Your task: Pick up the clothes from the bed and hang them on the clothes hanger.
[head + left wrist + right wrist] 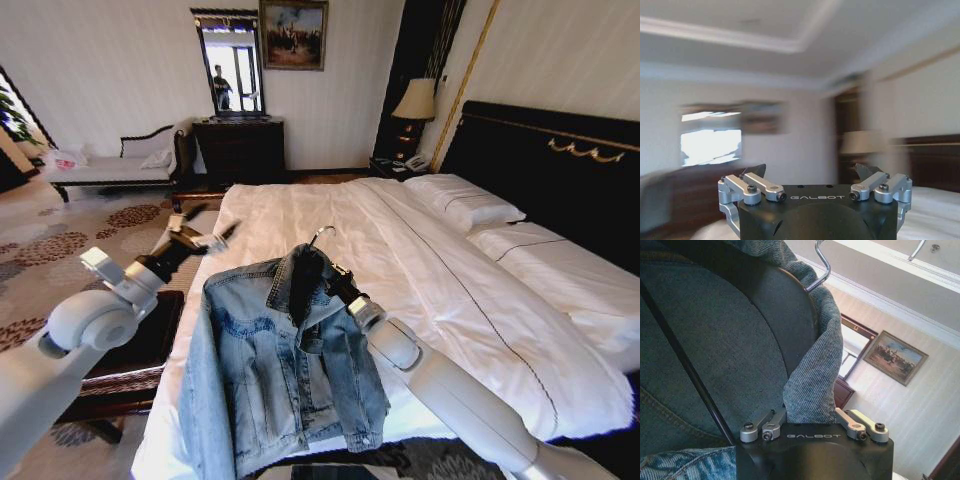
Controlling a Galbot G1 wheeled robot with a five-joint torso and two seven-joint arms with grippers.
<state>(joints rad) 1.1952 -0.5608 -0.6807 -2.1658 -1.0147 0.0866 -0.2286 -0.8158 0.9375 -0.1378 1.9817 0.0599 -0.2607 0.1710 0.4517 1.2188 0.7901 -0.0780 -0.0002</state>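
Already done: denim jacket [280, 370] lifted off the bed [420, 260], draped on the clothes hanger [318, 240].
Right gripper [335, 283]: clamped on collar.
Left gripper [215, 238]: spread, empty, alongside.
Left: moving, clear of the jacket.

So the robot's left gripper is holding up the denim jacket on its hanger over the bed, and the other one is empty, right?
Not quite: the right gripper holds the denim jacket, on its black hanger, over the bed. The head view shows this. The left gripper is the empty one, open beside the bed.
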